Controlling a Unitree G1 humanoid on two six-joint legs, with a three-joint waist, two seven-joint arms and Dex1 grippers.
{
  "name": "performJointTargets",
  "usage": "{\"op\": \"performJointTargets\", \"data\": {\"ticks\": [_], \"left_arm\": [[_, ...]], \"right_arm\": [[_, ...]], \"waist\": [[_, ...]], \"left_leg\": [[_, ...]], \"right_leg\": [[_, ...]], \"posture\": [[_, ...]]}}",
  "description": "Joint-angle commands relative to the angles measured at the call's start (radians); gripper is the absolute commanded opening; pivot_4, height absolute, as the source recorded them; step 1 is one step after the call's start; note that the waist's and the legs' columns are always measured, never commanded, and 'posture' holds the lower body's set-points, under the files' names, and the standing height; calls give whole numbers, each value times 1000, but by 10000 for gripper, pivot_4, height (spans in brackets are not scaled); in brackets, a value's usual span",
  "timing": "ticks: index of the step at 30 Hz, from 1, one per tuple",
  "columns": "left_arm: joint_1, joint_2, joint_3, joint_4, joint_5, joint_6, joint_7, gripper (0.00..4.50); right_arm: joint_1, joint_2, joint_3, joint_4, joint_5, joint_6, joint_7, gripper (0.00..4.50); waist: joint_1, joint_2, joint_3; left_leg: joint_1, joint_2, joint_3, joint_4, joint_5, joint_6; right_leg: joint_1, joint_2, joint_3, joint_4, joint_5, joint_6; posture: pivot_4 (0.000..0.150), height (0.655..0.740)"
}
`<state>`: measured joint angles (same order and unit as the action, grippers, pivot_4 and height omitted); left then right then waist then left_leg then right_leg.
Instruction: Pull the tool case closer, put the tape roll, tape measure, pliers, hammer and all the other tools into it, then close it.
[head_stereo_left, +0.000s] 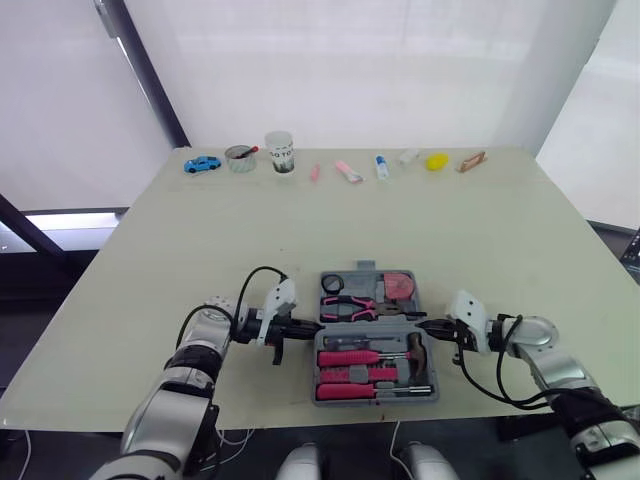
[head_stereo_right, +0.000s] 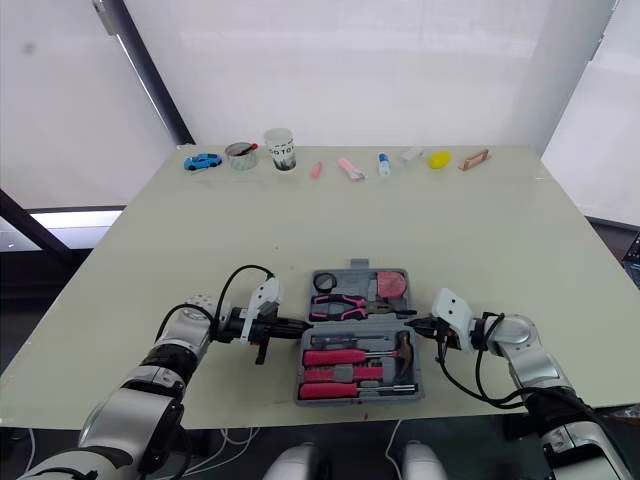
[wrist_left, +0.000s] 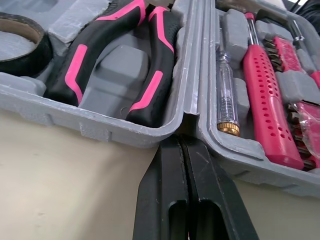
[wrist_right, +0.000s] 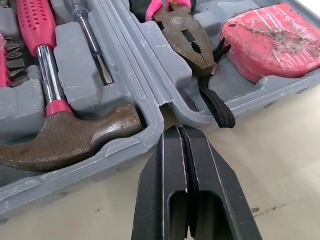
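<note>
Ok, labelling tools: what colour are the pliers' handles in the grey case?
Black with pink accents on the pliers; best in left wrist view.

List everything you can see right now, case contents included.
tool case: 1, grey, open, near table edge between the grippers
tape roll: 1, black, far half
pliers: 1, pink-black, far half
tape measure: 1, pink, far half
hammer: 1, brown head, near half
screwdrivers: several, pink handles, near half
toy car: 1, blue, far edge
cup: 1, white, far edge
table: 1, pale
left gripper: 1, black, shut, at case hinge
right gripper: 1, black, shut, at case hinge
</note>
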<state>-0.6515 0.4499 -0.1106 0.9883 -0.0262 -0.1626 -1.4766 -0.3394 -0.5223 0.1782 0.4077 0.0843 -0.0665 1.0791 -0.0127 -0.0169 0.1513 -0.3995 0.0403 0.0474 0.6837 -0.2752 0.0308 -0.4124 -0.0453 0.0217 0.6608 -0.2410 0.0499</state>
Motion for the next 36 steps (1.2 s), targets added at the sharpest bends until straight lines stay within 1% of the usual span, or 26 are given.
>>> {"op": "performJointTargets", "data": {"ticks": [1,9,20,26,32,36], "left_arm": [[32,-18,-35,-31,4,20,-40,464],[57,-7,-41,-72,0,47,-54,464],[57,1,-47,-76,4,53,-40,464],[61,17,-32,-82,-2,39,-22,464],[92,88,30,-198,-67,-16,-24,464],[144,130,71,-359,-163,28,-64,464]], "right_arm": [[7,7,7,-50,26,7,33,115],[18,3,8,-68,30,23,37,115],[41,-4,7,-80,33,33,41,115],[28,-14,-24,-21,0,-33,-32,115],[26,-62,-91,13,66,-27,7,115],[-41,-70,-165,61,169,94,53,115]], "waist": [[0,0,0],[-1,0,0],[0,0,0],[0,0,0],[-2,0,0],[-2,0,1]], "left_leg": [[0,0,0,0,0,0],[0,0,0,0,0,0],[0,0,0,0,0,0],[0,0,0,0,0,0],[0,0,0,0,0,0],[0,0,0,0,0,0]], "right_leg": [[0,0,0,0,0,0],[0,0,0,0,0,0],[0,0,0,0,0,0],[0,0,0,0,0,0],[0,0,1,0,0,0],[0,0,0,1,0,0]], "posture": [[1500,7400],[1500,7400],[1500,7400],[1500,7400],[1500,7400],[1500,7400]]}}
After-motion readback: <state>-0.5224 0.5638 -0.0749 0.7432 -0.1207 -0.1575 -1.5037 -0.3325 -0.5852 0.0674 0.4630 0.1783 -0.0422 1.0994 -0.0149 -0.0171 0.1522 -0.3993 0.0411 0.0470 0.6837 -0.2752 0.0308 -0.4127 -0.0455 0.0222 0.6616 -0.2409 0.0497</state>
